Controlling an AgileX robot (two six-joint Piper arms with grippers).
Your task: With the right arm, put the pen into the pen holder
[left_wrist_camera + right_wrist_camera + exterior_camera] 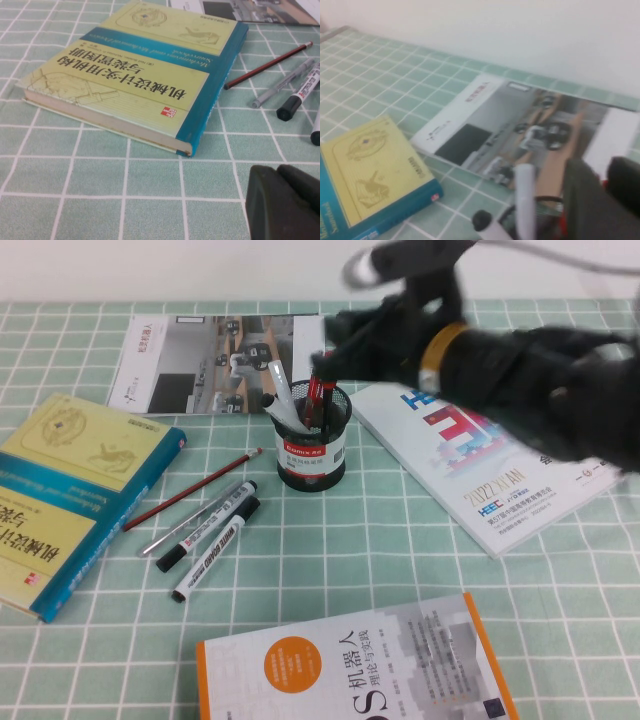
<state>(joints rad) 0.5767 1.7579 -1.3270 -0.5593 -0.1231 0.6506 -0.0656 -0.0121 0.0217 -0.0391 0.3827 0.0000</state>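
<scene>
Overhead, right gripper above round wire-mesh pen holder; left gripper low.

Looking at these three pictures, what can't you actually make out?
- Right gripper, high view: above the pen holder, smeared by motion; its grip is unreadable.
- Pen: cannot be singled out among the holder's contents.
- Left gripper, left wrist view: cut off by the frame's edge near the yellow and blue book.

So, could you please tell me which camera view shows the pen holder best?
The high view: the whole pen holder shows, with the right gripper above it. The right wrist view catches only its rim; the left wrist view misses it.
</scene>
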